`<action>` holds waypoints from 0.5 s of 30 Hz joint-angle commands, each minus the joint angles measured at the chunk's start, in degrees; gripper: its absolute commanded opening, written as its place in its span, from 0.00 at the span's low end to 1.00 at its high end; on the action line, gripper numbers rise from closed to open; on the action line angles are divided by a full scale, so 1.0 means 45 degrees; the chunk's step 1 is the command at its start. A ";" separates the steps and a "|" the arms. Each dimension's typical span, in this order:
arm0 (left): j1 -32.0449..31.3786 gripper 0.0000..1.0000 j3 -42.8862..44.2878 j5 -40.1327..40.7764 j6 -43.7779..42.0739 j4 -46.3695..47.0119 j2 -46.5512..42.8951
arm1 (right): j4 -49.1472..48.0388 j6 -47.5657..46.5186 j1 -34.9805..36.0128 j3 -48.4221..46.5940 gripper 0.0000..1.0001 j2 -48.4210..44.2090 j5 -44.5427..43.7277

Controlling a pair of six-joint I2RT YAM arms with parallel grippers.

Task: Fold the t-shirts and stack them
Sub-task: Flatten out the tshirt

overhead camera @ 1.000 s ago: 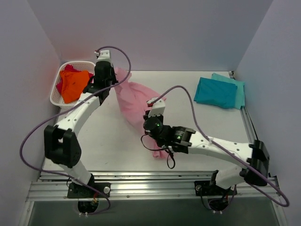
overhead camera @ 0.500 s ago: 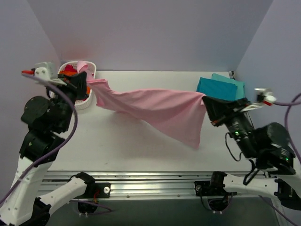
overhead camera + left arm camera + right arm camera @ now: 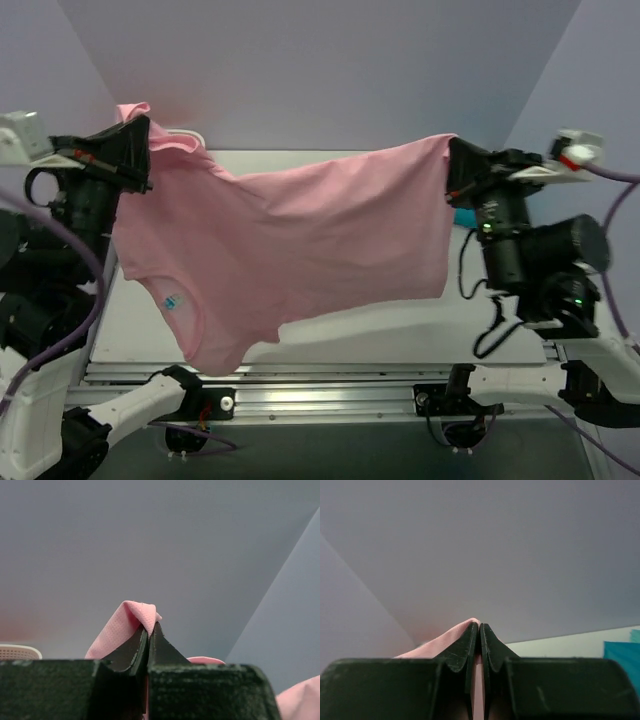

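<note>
Pink t-shirt (image 3: 300, 240) hung spread above surface (image 3: 400, 322), stretched between claws. Left claw (image 3: 143, 152) clamped tight on one top corner; right claw (image 3: 455, 168) likewise pinched other corner.

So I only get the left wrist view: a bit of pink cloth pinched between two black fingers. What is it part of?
Observer: A whole pink t-shirt, spread wide in the air above the table.
Operator: Who holds the other end?
Observer: The right hand, shut on the opposite end, about level with the left hand.
Operator: Any other shirts around?
Observer: A folded teal t-shirt lies on the table, at the edge of the right wrist view.
</note>
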State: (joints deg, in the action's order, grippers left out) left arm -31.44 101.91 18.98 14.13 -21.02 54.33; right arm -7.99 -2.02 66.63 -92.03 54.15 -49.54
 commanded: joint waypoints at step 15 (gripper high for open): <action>0.3939 0.02 -0.4637 -0.3085 0.1703 0.3145 0.7083 | -0.0136 0.5388 -1.0663 0.3496 0.00 0.8527 0.3975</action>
State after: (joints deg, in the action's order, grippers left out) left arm -15.35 82.04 9.10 19.25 -15.51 82.70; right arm -3.81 15.79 21.37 -78.41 86.54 -37.95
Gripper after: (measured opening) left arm 0.047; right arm 0.008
